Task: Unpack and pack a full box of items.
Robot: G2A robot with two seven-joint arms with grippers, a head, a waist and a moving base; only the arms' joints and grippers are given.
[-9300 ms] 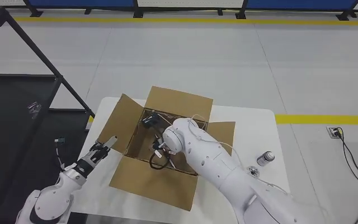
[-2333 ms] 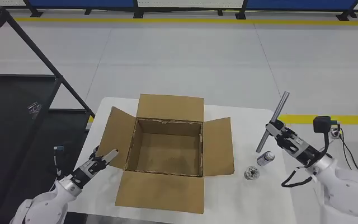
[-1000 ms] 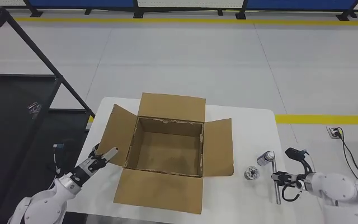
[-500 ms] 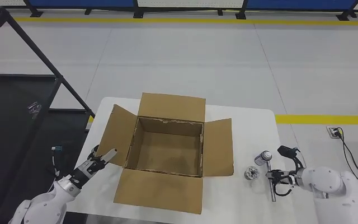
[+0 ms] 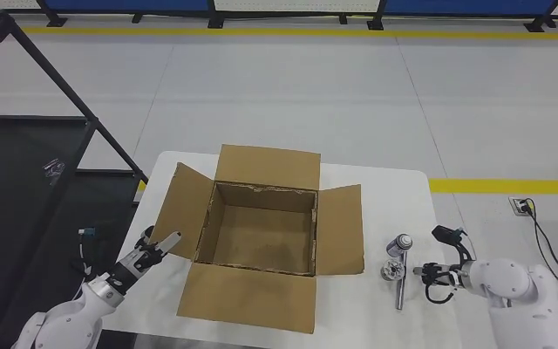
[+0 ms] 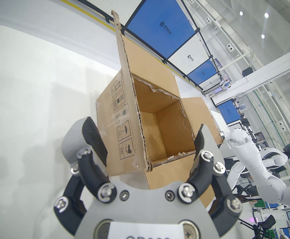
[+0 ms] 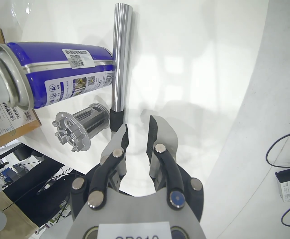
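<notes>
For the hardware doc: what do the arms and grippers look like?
Glossy white rounded shells on left arm and right arm, black cable looping at the right wrist. Matching left gripper and right gripper: grey metal base plate, black link bars with silver screws, grey fingers with black pads, white label at the base. Right has one blue screw head.

Bright, even overhead light; ceiling lamps visible. Soft faint shadows on white table. Glare streak on metal rod. Wrist views bend straight lines at edges.
</notes>
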